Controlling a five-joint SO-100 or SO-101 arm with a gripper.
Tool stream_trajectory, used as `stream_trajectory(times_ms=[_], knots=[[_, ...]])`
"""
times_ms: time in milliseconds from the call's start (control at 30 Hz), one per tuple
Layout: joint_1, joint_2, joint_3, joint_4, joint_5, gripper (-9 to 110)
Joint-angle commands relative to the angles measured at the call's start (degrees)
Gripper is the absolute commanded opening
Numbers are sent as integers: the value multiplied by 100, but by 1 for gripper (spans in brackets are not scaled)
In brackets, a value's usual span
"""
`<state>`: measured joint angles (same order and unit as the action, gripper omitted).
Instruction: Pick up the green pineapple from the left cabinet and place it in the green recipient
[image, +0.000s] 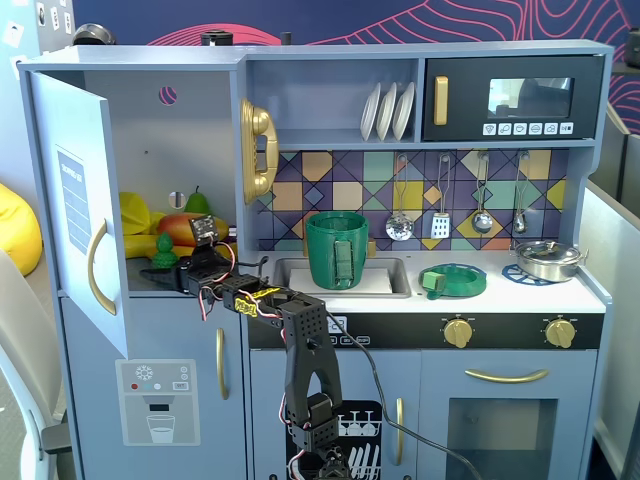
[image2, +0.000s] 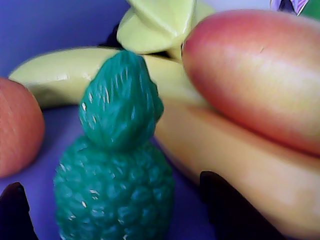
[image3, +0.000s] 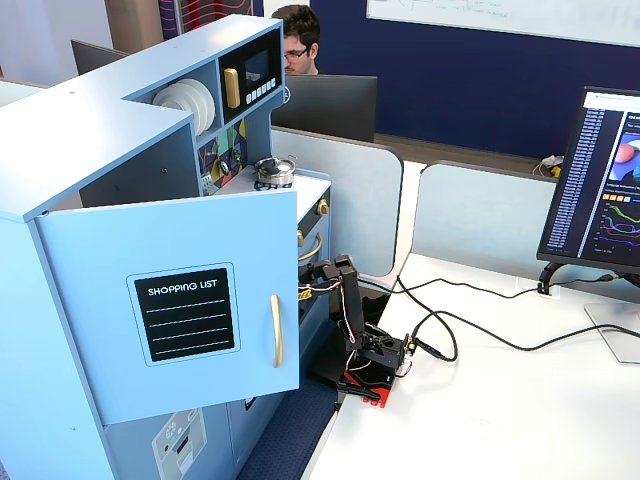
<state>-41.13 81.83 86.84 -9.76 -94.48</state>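
Straddling the green pineapple (image2: 116, 170) with jaws spread wide, one dark fingertip (image2: 235, 207) low at the right of the wrist view and the other at the lower left corner, neither yet touching the bumpy body. Standing upright on the floor of the left cabinet (image: 150, 120), close in front of a yellow banana (image2: 65, 80) and a red-orange mango (image2: 260, 70), so little room for a sideways approach, hence the straight reach through the swung-open door (image: 75, 210). Reaching in from the black arm (image: 300, 340) mounted below the worktop (image: 560, 295). Waiting well to the right in that fixed view, in the sink, the green recipient (image: 338, 250), mouth up for the drop.
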Motion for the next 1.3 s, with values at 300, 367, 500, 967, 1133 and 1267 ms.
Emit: stream_trajectory(times_ms=[300,367,500,967,1133,1267], knots=[[-105,-237,-896,343,62,0],[-97,-123,-800,413,132,0],[-123,545,-316,448,-220,0],[132,7163,2276,6047,-2039,0],[1266,7585,1784,6741,-1767,0],[2461,7172,1248,6565,-1187,0]])
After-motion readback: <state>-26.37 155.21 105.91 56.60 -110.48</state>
